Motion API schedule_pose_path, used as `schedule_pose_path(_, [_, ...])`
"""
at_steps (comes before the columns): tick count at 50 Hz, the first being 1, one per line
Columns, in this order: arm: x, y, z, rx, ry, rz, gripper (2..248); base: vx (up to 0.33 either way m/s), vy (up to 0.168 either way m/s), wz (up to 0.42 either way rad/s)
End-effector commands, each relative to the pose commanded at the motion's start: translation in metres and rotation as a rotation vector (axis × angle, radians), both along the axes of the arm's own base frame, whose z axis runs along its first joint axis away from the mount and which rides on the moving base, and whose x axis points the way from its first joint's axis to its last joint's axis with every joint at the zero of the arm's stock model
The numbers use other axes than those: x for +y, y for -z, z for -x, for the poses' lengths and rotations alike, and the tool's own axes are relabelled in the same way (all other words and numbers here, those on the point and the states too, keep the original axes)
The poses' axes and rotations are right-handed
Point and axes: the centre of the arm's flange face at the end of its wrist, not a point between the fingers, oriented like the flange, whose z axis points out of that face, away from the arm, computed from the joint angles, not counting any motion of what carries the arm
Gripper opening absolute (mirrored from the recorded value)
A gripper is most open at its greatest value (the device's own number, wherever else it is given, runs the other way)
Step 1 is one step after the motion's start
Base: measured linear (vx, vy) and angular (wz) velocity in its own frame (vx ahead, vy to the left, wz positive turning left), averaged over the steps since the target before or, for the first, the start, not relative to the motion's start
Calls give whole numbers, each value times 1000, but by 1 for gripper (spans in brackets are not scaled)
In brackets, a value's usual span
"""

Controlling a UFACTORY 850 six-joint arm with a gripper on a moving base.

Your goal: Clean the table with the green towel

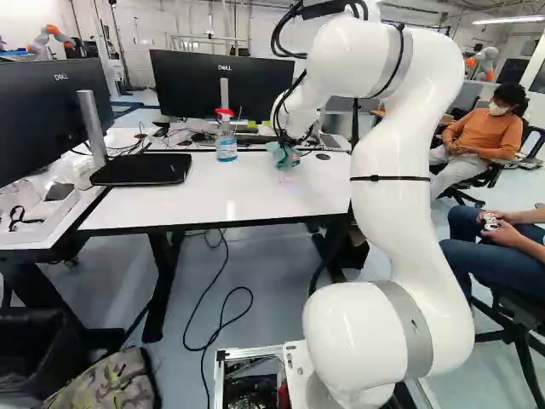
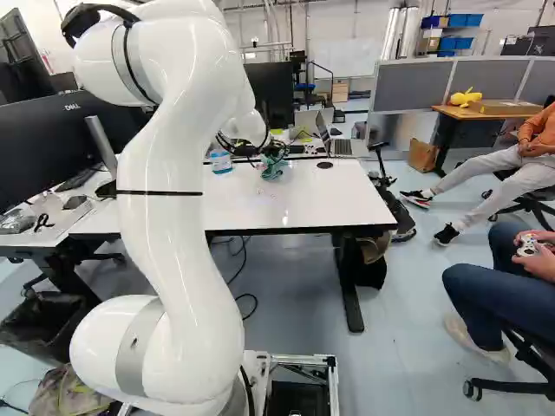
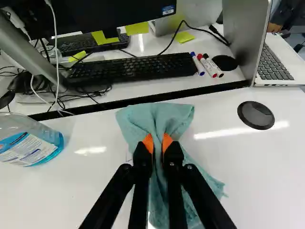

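1. your gripper [image 3: 157,143] clamps the bunched green towel [image 3: 154,117] from both sides, over the white table [image 3: 95,186], between the spray bottle [image 3: 35,144] and a round black cap [image 3: 256,116].
2. the wiping step appears to be in hand, the cloth's loose folds seemingly reaching the tabletop.
3. your next move likely calls for light downward pressure and a level sweep, steering clear of the bottle.

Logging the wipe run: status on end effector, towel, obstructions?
End effector shut on green towel. Towel bunched against white tabletop. Spray bottle beside it, could block wiping.
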Motion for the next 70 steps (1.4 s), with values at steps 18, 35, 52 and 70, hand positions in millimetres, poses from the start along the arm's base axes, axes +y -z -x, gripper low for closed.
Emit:
schedule_pose_path(18, [-1,20,-7,-16,3,4,41,0,0,0])
schedule_pose_path(35, [-1,41,-11,13,3,3,41,0,0,0])
schedule_pose_path(52, [-1,50,-12,24,3,3,41,0,0,0])
schedule_pose_path(70, [0,52,-11,56,1,0,41,0,0,0])
